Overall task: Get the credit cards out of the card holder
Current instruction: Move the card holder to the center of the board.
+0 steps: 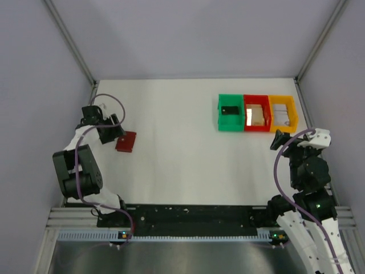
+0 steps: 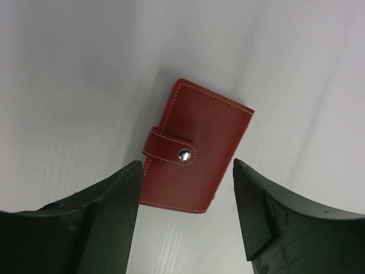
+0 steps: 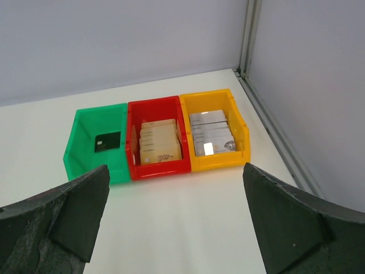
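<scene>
The dark red card holder lies flat on the white table at the left, its strap snapped shut, so any cards inside are hidden. My left gripper is open and low over it, one finger on each side of its near end, with a small gap on each side. Credit cards show in the bins: a dark one, tan ones and silver-grey ones. My right gripper is open and empty, just in front of the bins.
A green bin, a red bin and a yellow bin stand side by side at the back right. Grey walls with metal posts close off the table.
</scene>
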You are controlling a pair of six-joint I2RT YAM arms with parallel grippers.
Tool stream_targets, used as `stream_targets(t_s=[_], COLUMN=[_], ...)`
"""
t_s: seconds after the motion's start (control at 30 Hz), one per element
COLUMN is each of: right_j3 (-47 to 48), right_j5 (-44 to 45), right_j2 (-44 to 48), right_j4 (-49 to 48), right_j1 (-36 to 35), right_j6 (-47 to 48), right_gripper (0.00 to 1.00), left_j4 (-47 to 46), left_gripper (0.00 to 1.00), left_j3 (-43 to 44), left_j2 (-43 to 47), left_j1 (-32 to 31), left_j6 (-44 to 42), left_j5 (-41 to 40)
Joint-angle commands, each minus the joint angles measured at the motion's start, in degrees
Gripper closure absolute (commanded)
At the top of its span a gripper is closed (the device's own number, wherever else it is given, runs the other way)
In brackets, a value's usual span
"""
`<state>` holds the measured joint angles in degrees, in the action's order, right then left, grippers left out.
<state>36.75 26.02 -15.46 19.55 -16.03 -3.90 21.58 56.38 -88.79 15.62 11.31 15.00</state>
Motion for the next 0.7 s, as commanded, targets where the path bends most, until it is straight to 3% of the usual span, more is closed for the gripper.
stream_targets(t_s=[0.0, 0.23, 0.43, 0.57, 0.67], right_j3=[1.74, 1.22, 0.78, 0.60, 0.51], right_j5=[-0.44, -0.97, -1.94, -2.38, -2.55], right_j2=[0.44, 0.26, 0.17, 0.26, 0.26], right_j4=[-0.83, -1.44, -2.06, -2.32, -2.50], right_j1=[-0.93, -0.93, -0.93, -0.93, -0.93], right_j6=[0.12, 0.74, 1.35, 1.62, 1.70], right_gripper=[0.01, 0.01, 0.01, 0.01, 0.01], left_j4=[0.65, 0.30, 1.71, 2.14, 2.59], left_gripper=[0.33, 0.32, 0.44, 0.56, 0.74], left_j3=[3.91, 6.90, 9.54, 9.45, 8.58], left_j2=[-4.97, -10.78, -15.96, -17.46, -17.29], left_j1=[3.36, 3.72, 3.72, 3.72, 3.63], left_j6=[-3.49, -5.51, -6.74, -6.92, -7.18], left_j5=[5.20, 7.14, 11.36, 14.25, 16.89])
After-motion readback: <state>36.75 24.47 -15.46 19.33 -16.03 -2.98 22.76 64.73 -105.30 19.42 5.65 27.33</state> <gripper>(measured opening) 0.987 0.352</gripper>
